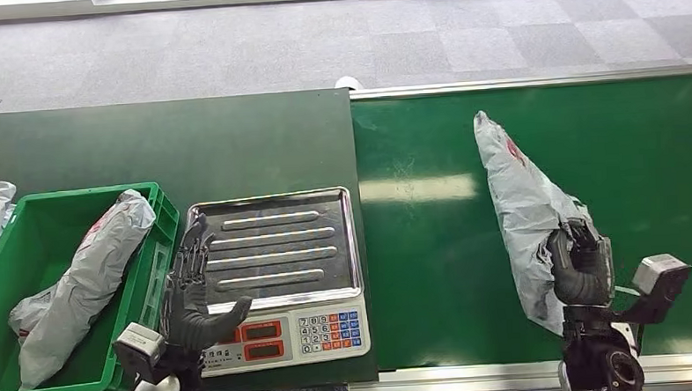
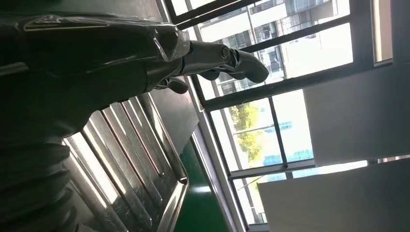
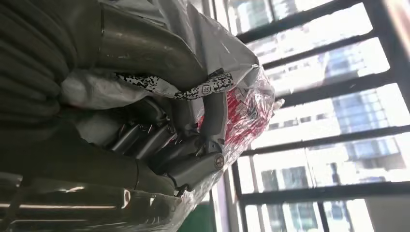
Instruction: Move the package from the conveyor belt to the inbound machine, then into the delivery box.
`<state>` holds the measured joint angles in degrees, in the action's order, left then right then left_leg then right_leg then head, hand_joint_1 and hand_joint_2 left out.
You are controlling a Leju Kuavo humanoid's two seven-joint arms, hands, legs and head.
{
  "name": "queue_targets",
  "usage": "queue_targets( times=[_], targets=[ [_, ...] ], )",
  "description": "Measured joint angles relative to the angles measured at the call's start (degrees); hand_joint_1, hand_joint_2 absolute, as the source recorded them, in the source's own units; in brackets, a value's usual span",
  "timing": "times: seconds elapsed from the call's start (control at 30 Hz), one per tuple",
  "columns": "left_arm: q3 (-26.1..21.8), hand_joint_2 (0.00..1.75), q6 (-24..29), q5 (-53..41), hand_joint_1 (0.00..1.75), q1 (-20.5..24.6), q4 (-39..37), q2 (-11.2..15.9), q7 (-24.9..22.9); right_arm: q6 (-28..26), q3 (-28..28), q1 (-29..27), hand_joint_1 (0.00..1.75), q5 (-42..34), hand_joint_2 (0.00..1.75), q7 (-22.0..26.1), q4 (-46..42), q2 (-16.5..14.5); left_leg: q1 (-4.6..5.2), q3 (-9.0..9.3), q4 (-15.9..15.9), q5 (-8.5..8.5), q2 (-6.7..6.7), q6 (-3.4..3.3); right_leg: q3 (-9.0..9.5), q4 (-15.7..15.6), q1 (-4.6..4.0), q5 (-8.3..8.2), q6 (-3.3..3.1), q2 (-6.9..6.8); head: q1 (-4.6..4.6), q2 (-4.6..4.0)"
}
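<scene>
1. Head view: nearest, at 7 o'clock, the left hand (image 1: pixel 191 290) hovers with fingers spread and holding nothing, beside the scale (image 1: pixel 280 278). At 4 o'clock the right hand (image 1: pixel 582 264) grips the grey package (image 1: pixel 523 196) above the conveyor belt (image 1: pixel 433 245). At 9 o'clock the green delivery box (image 1: pixel 155 235) already holds another parcel (image 1: pixel 86 277).
2. Left wrist view: straightened fingers (image 2: pixel 227 58) over the ribbed tray (image 2: pixel 130 164).
3. Right wrist view: fingers (image 3: pixel 188 159) wrap the package (image 3: pixel 241 96).
4. The first move looks barely begun; weighing and boxing remain.

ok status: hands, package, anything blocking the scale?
Right hand grips grey package above conveyor belt. Left hand open, over scale tray's left edge. Tray bare. One package already in green box.
</scene>
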<state>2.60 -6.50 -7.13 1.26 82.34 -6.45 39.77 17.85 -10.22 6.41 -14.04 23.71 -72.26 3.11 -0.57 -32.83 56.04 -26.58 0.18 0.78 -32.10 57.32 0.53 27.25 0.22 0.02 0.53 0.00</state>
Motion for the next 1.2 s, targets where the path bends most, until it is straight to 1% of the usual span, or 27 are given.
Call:
queue_targets(
  times=[0.03,0.1,0.27,0.37,0.47,0.6,0.7,0.83,0.9,0.97,1.03,1.13,1.2],
  targets=[
    [-0.03,1.75,0.37,0.23,0.0,0.04,-0.01,-0.01,0.01,2.78,0.21,-0.05,1.75,-3.99,1.75,-0.16,-0.15,-0.05,0.0,0.0,0.0,0.0,-0.02,0.0,0.0,0.0,0.0,0.0,0.0,-0.01,-0.01,0.0],
    [-0.08,1.75,1.06,0.49,0.0,0.03,-0.01,-0.03,0.01,5.63,0.46,-0.04,1.75,-8.72,1.75,-0.47,-0.19,-0.17,0.0,0.0,0.0,0.01,-0.06,0.0,0.02,0.0,0.0,0.0,0.0,-0.04,-0.01,0.0],
    [-0.18,1.75,2.8,2.02,0.0,-0.12,0.42,-0.07,0.01,8.71,0.81,0.48,1.75,-14.12,1.75,-1.92,0.09,-0.28,0.0,-0.01,0.0,0.01,-0.06,0.0,0.03,0.0,0.0,0.0,0.0,-0.03,-0.01,0.0],
    [-0.45,1.75,4.62,4.41,0.0,-0.29,1.97,-0.22,0.03,8.65,0.88,2.64,1.75,-15.0,1.75,-1.88,0.63,-0.14,0.0,-0.01,0.01,0.01,-0.06,-0.01,0.02,0.0,0.0,0.0,0.0,-0.03,-0.01,0.0],
    [-0.86,1.75,5.91,6.32,0.0,-0.32,3.56,-0.59,0.03,6.63,1.07,5.62,1.75,-12.93,1.75,-0.21,0.91,0.09,0.0,-0.01,0.01,0.02,-0.07,-0.01,0.03,0.0,0.0,-0.01,0.0,-0.03,-0.01,0.0],
    [-1.17,1.75,7.66,7.77,0.0,-0.26,5.04,-1.33,0.03,1.54,2.82,10.78,1.75,-6.33,1.75,2.82,0.96,0.09,0.0,-0.01,0.01,0.03,-0.02,-0.01,0.04,0.02,0.0,-0.02,0.0,-0.01,-0.01,0.0],
    [-1.22,1.75,8.78,8.49,0.0,-0.1,5.9,-1.83,0.03,-3.39,6.24,16.03,1.75,1.09,1.75,4.34,1.53,-0.11,0.0,0.0,0.01,0.06,0.0,-0.01,0.04,0.02,0.0,-0.03,0.0,0.0,-0.01,0.0],
    [-1.34,1.75,9.8,9.31,0.0,0.09,7.08,-2.21,0.02,-11.67,13.63,23.41,1.75,14.53,1.75,5.49,3.89,-1.47,-0.01,0.02,0.0,0.08,0.01,0.0,0.04,0.04,-0.02,-0.03,-0.01,0.01,-0.01,0.0],
    [-1.53,1.75,9.98,9.6,0.0,0.27,7.46,-2.39,0.02,-16.2,18.17,26.58,1.75,22.17,1.75,5.46,5.49,-2.64,-0.03,0.02,0.0,0.09,0.03,0.01,0.03,0.05,-0.04,-0.03,-0.01,0.01,-0.01,0.0],
    [-1.74,1.75,10.12,9.83,0.0,0.59,7.63,-2.58,0.02,-19.48,23.02,29.2,1.75,28.54,1.75,4.94,7.02,-3.97,-0.05,0.02,0.0,0.09,0.05,0.01,0.01,0.05,-0.06,-0.03,-0.01,0.01,0.0,0.0],
    [-1.89,1.75,10.26,9.97,0.0,0.87,7.68,-2.76,0.03,-21.29,27.22,31.05,1.75,31.85,1.75,4.3,8.2,-5.23,-0.06,0.01,0.0,0.09,0.0,0.01,0.0,0.05,-0.08,-0.02,-0.01,-0.01,0.0,0.0],
    [-2.13,1.75,10.39,9.98,0.0,1.03,7.69,-2.91,0.03,-22.04,31.32,32.8,1.75,34.83,1.75,3.5,9.51,-6.67,-0.06,-0.05,0.0,0.09,-0.05,0.01,0.01,0.05,-0.08,-0.01,-0.01,-0.03,-0.02,0.0],
    [-2.3,1.75,10.47,10.03,0.0,1.3,7.69,-2.92,0.03,-21.93,34.15,34.11,1.75,40.11,1.75,1.98,10.86,-7.43,-0.05,-0.09,-0.01,0.08,0.0,0.01,0.0,0.05,-0.07,-0.02,-0.01,0.01,-0.03,0.0]
  ],
)
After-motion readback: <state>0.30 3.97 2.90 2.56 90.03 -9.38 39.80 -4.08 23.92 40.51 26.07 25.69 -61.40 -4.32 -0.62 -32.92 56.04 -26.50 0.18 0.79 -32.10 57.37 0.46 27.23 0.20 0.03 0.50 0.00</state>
